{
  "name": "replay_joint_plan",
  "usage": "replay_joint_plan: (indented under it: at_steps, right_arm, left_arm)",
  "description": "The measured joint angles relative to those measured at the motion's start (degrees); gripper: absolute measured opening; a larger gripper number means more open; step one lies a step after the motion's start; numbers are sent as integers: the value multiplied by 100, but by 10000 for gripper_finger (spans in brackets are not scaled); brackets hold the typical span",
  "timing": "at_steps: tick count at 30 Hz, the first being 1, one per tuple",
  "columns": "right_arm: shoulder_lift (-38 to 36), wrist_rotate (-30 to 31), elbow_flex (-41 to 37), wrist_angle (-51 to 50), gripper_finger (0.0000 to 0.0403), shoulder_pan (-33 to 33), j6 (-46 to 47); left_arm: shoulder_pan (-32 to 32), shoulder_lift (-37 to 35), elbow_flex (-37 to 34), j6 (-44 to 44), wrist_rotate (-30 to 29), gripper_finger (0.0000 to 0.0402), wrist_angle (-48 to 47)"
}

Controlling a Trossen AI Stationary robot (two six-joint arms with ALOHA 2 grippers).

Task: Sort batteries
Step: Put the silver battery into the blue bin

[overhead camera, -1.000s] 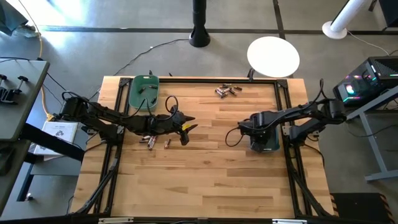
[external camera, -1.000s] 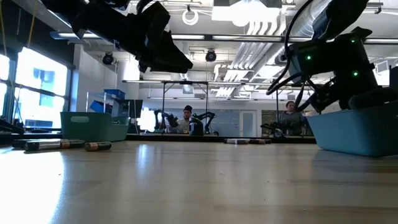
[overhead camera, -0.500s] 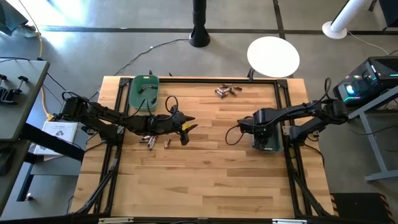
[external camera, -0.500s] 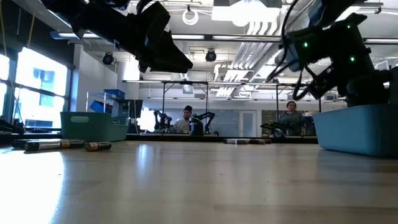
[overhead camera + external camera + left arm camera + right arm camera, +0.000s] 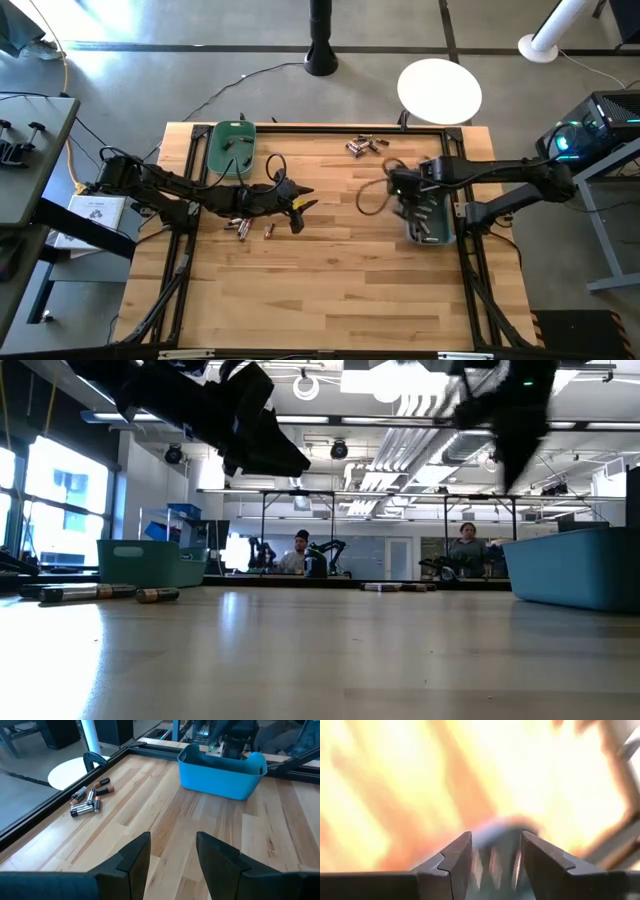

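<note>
high view shows the blue rectangular plastic bin (image 5: 432,222) near the worktop's (image 5: 330,290) right edge; the right tool (image 5: 402,197), spread and empty, hangs just beside it. small cylindrical batteries (image 5: 365,146) lie well apart from the bin. the left tool (image 5: 300,207) hovers spread and empty. those cells look light, stiff, smooth and prone to rolling; pinch one across its middle.

A wooden tabletop (image 5: 320,270) with a black frame fills the middle of the high view. A green bin (image 5: 232,146) sits at its upper left, a blue-grey bin (image 5: 432,222) at its right edge. A round white disc (image 5: 439,90) lies on the floor above.
</note>
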Motion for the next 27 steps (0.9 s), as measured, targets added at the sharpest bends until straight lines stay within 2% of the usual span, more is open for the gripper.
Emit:
replay_joint_plan:
  at_steps: [2, 6, 9, 11, 16, 19, 23, 27]
  right_arm:
    - [20, 215, -44, 1010, 161, -127, -627]
    - [286, -766, -346, 3212, 160, -804, -1851]
    - [766, -1293, -389, 4443, 160, -1446, -2077]
    - [1214, -1511, -317, 4907, 160, -1822, -2089]
    - [2447, -1591, 296, 4961, 160, -2404, -2118]
    - [3047, -1413, 721, 4820, 160, -2577, -2239]
    - [3557, -952, 1329, 4663, 160, -2732, -2341]
    - [3947, -859, 1843, 4151, 160, -2863, -2285]
  left_arm:
    - [1, -1, 0, 15, -1, 154, 43]
    - [-1, 1, 0, 55, 2, 154, 60]
    - [1, 0, 0, 57, 79, 154, 60]
    - [1, 0, 0, 59, 148, 154, 60]
    - [-1, -1, 0, 59, 150, 154, 55]
    - [-1, 0, 0, 72, 152, 154, 55]
    - [3, -1, 0, 69, 157, 154, -2]
    - [-8, 1, 0, 28, 161, 154, -73]
